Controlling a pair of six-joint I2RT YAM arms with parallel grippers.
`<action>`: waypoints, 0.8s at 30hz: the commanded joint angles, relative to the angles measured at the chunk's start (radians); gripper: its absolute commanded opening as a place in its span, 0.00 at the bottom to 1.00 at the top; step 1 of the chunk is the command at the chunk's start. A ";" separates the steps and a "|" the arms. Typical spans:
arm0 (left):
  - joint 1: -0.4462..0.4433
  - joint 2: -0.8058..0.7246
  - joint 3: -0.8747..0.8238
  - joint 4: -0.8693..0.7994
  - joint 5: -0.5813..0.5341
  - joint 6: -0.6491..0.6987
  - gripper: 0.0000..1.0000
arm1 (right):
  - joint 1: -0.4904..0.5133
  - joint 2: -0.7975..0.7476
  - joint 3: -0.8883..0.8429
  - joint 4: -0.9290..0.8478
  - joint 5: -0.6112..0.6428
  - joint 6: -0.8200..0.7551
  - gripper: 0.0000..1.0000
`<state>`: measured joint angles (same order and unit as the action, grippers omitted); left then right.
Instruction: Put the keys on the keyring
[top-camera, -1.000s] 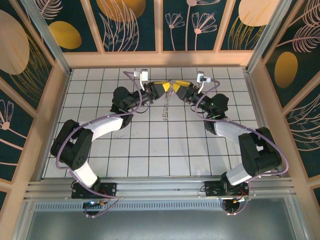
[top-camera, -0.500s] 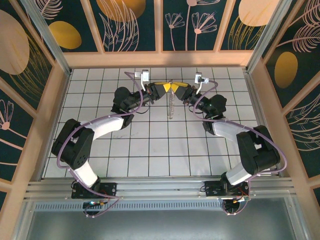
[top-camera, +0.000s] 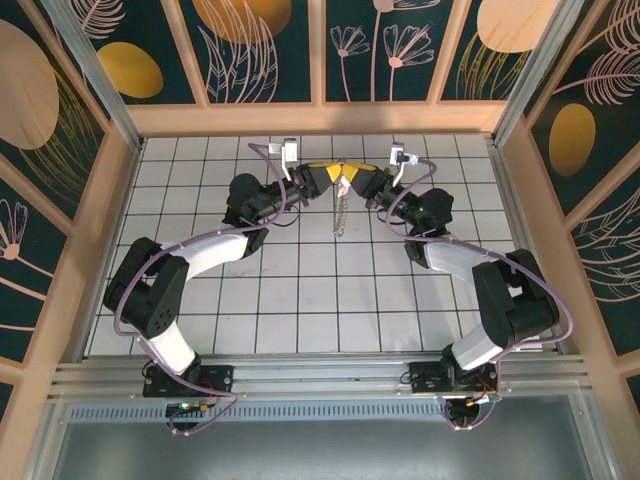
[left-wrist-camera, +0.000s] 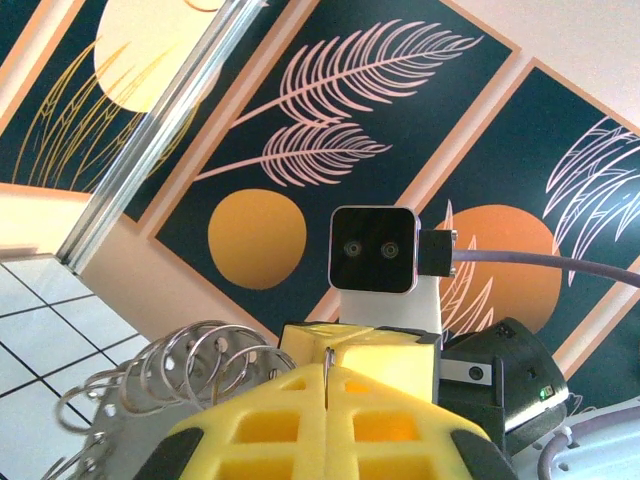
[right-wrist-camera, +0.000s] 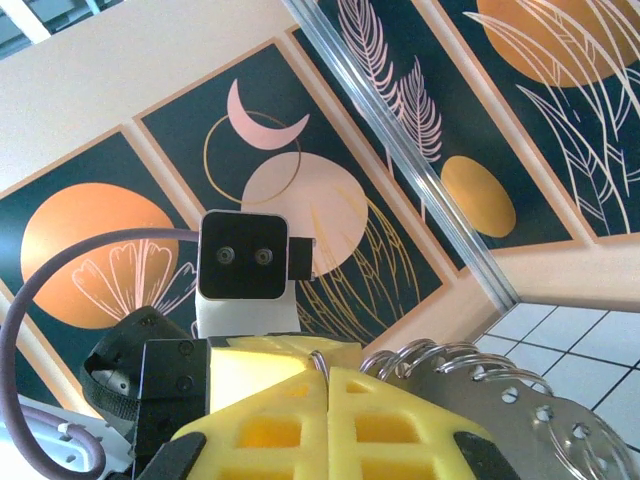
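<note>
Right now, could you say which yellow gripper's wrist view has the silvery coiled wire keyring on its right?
The right gripper, by the keyring; the left gripper has it leftward.

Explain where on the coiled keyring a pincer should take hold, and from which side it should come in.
Take one wire loop at the top end of the keyring, coming in level from the side. It seems to hang limp, so that end carries it, and thin wire suits a narrow pinch. The left pincer and right pincer pinch there from opposite sides.
</note>
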<state>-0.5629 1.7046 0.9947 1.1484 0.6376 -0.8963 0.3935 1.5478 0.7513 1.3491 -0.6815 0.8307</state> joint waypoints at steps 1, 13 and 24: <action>-0.012 0.003 0.035 0.047 0.023 -0.003 0.00 | 0.007 0.015 0.036 0.045 -0.025 0.007 0.00; 0.034 -0.095 0.095 -0.249 -0.019 0.201 0.49 | -0.073 0.026 0.090 -0.062 -0.176 -0.016 0.00; 0.129 -0.024 0.292 -0.593 0.189 0.394 0.55 | -0.144 0.063 0.250 -0.366 -0.432 -0.172 0.00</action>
<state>-0.4442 1.6478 1.2312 0.6933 0.7357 -0.6018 0.2657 1.5909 0.9333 1.0451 -0.9977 0.7185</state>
